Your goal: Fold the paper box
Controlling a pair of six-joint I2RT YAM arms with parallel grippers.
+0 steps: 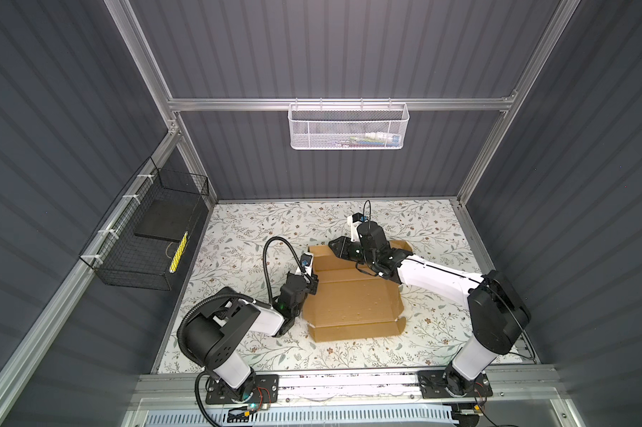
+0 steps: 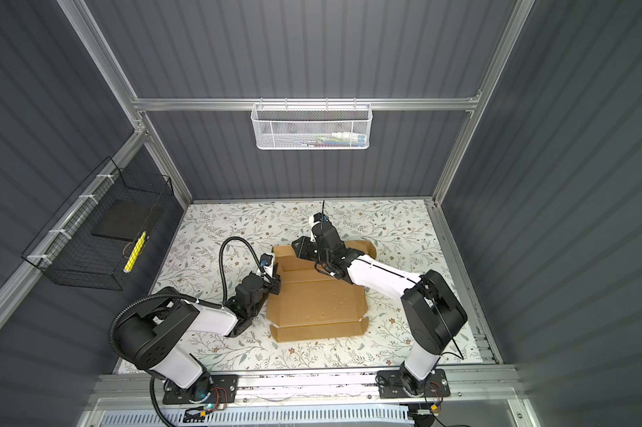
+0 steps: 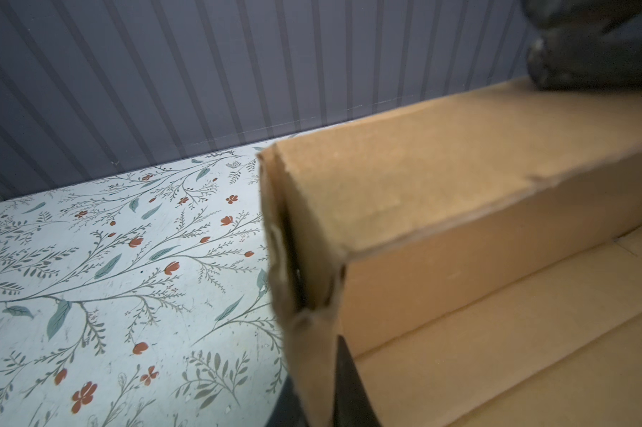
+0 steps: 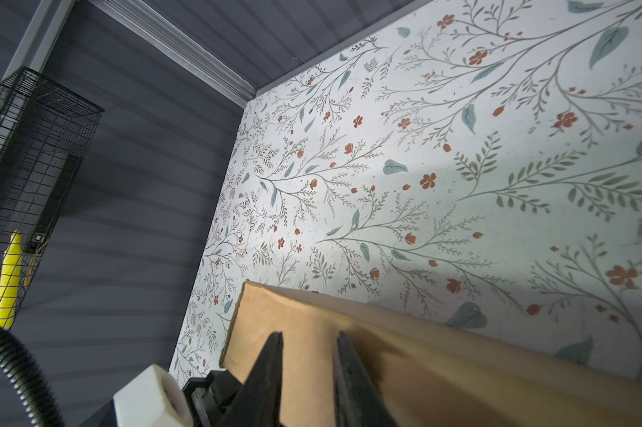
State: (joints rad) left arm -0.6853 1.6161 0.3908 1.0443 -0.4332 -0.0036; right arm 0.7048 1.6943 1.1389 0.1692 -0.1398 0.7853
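**A:** Paper box (image 1: pixel 352 299), position?
**B:** Mid worktop (image 1: pixel 238 236), between the arms. Far wall stands, folded over. Near panel and right flap lie low.
**A:** Grippers?
**B:** Right gripper (image 4: pixel 308 334): jaws slightly apart, tips pressing on the far wall's top, gripping nothing. Left gripper (image 1: pixel 313 285) is at the far-left corner with the side flap between its fingers (image 3: pixel 349 388). Clamped or loose, cannot tell.
**A:** Progress?
**B:** Early-middle, I judge. Side walls, front and closing are not yet done.
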